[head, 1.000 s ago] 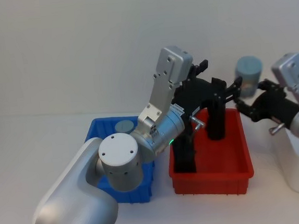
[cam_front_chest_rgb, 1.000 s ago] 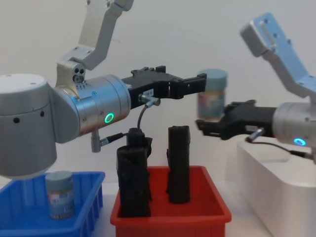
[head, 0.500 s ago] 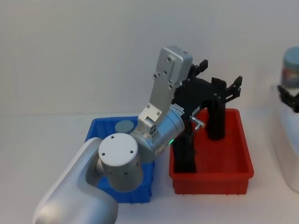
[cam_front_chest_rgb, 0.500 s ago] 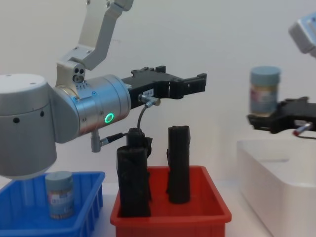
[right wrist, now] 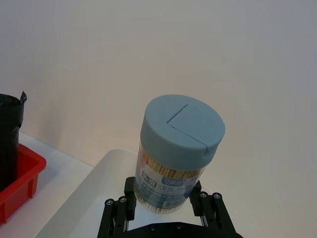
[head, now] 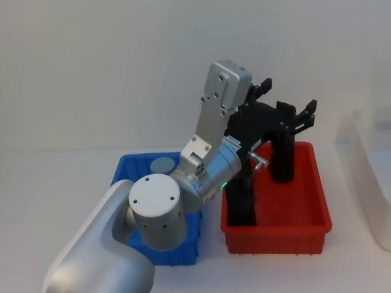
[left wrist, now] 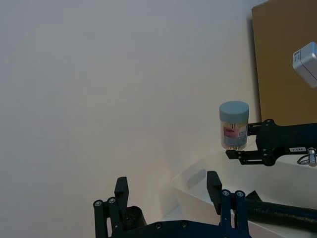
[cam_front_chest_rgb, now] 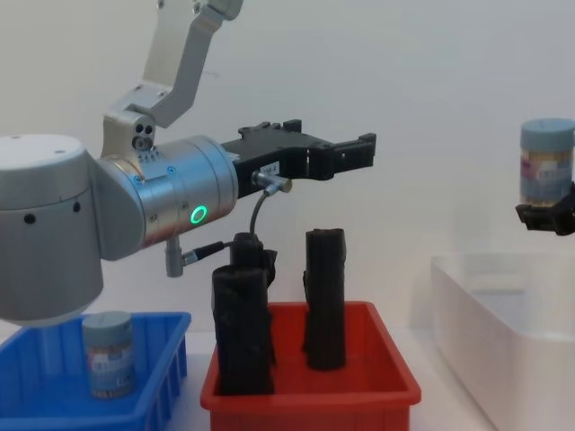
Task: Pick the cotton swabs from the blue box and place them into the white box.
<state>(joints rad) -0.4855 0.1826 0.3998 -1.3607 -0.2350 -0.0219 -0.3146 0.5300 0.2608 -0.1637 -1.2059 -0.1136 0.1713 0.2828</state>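
White wall and pale tabletop are framing the white box point(cam_front_chest_rgb: 503, 323), its space above lying open. Above its far right part, the right gripper point(right wrist: 165, 199) is clamping a cotton swabs tub point(cam_front_chest_rgb: 546, 162) upright, partly cut off at the chest view's edge. Left of the white box, the left gripper point(cam_front_chest_rgb: 355, 153) is hovering spread and empty over the red bin point(cam_front_chest_rgb: 310, 391). Farther left, another tub point(cam_front_chest_rgb: 109, 353) is standing in the blue box point(cam_front_chest_rgb: 54, 409).

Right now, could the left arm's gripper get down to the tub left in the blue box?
Probably yes. The left gripper hangs open above the red bin; the tub stands uncovered in the blue box.
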